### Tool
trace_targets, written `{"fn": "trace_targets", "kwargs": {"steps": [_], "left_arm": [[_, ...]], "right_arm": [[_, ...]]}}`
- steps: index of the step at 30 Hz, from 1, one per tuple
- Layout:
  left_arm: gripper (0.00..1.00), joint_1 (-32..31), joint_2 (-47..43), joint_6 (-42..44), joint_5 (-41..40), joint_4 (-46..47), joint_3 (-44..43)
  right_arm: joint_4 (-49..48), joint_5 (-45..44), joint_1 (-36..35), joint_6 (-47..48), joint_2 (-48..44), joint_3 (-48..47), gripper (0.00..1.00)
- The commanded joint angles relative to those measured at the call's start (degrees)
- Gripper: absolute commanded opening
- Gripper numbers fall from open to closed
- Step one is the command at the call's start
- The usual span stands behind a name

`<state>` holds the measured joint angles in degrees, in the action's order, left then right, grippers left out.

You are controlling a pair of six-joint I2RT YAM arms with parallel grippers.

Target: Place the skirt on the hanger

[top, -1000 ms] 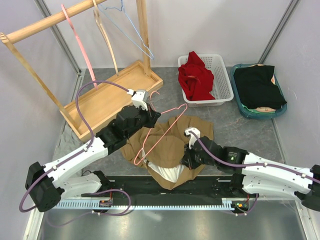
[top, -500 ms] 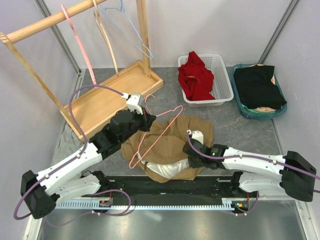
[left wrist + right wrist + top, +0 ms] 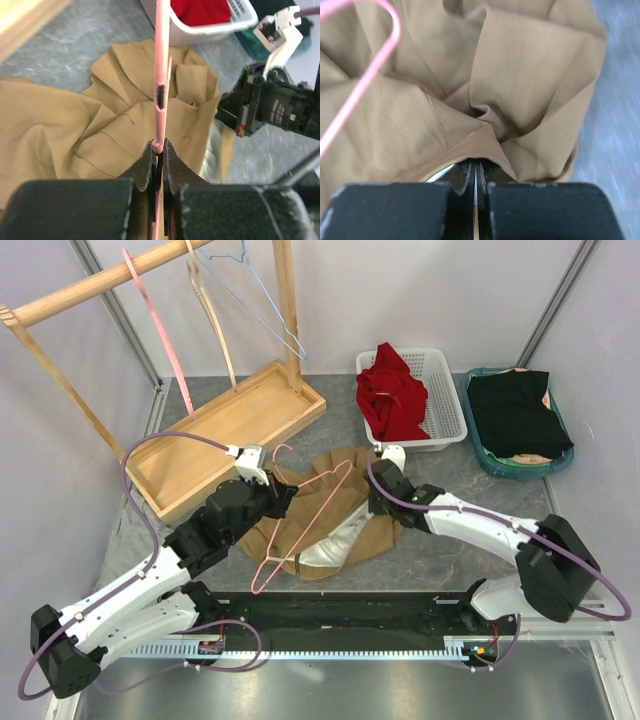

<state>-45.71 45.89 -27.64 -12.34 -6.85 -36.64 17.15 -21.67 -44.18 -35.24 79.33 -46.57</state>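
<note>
The tan skirt (image 3: pixel 340 502) lies crumpled on the grey table, its white lining showing at the lower middle. It also shows in the left wrist view (image 3: pixel 125 125) and the right wrist view (image 3: pixel 520 75). A pink wire hanger (image 3: pixel 300 522) is held above the skirt. My left gripper (image 3: pixel 283 490) is shut on the hanger's rod (image 3: pixel 161 90) near its hook. My right gripper (image 3: pixel 378 502) is shut on the skirt's waistband edge (image 3: pixel 470 147) at the skirt's right side.
A wooden rack with a tray base (image 3: pixel 230 430) stands at the back left, holding several hangers (image 3: pixel 160 325). A white basket with red cloth (image 3: pixel 405 395) and a teal bin with black cloth (image 3: pixel 515 420) stand at the back right.
My right gripper has pulled the skirt's edge from the near side toward the back. My left gripper has drawn the hanger a little left and toward the near side. The skirt has bunched up more.
</note>
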Motion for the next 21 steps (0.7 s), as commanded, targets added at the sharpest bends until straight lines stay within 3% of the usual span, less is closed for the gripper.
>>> {"fn": "trace_targets", "kwargs": {"steps": [1, 8, 14, 21], "left_arm": [[0.02, 0.19, -0.54, -3.30, -6.03, 6.40, 0.34], [0.02, 0.01, 4.82, -1.81, -2.52, 9.22, -1.32], [0.02, 0.01, 6.67, -1.89, -1.20, 10.72, -2.03], [0.02, -0.25, 7.37, -1.63, -0.76, 11.51, -2.99]], "right_arm": [[-11.69, 6.90, 3.49, 9.31, 5.91, -5.99, 0.00], [-7.93, 6.38, 3.93, 8.97, 3.65, -4.24, 0.02], [-1.16, 6.03, 3.84, 8.09, -4.44, -1.25, 0.23], [0.43, 9.18, 3.75, 9.93, -8.05, 0.95, 0.33]]}}
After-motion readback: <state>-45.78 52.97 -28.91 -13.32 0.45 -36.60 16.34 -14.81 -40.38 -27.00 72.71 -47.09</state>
